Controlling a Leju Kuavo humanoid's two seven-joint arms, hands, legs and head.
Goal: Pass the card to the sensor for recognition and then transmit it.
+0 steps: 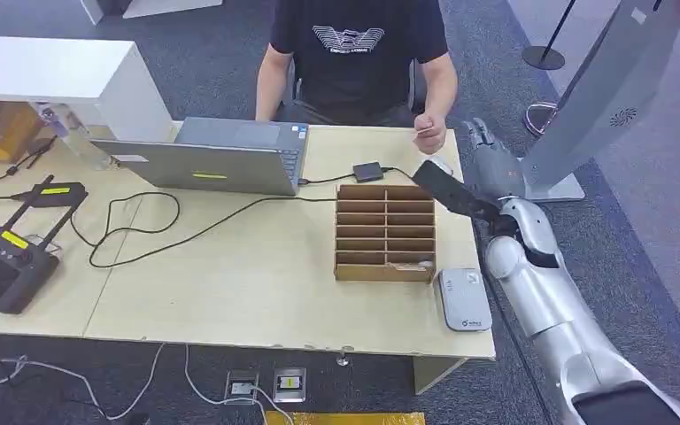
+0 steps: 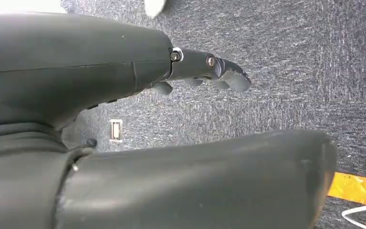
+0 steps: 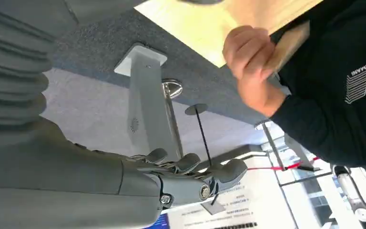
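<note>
A person in a black T-shirt [image 1: 354, 44] sits across the table and holds a thin tan card [image 3: 288, 45] in one hand [image 1: 431, 133], just past the table's far right edge. My right hand [image 1: 489, 161] is raised beside that hand, a little to its right, with its fingers [image 3: 190, 167] spread and nothing in them. The card and my hand are apart. A white flat sensor pad [image 1: 463, 299] lies near the table's front right corner. My left hand [image 2: 205, 71] hangs over the carpet, fingers loosely extended and empty.
A wooden compartment box [image 1: 385, 232] stands mid-right on the table [image 1: 257, 283], with a small black box [image 1: 367, 170] and cable behind it. A laptop [image 1: 221, 158] and black remote controllers [image 1: 4, 261] lie to the left. A grey kiosk stand [image 1: 598, 97] rises on the right.
</note>
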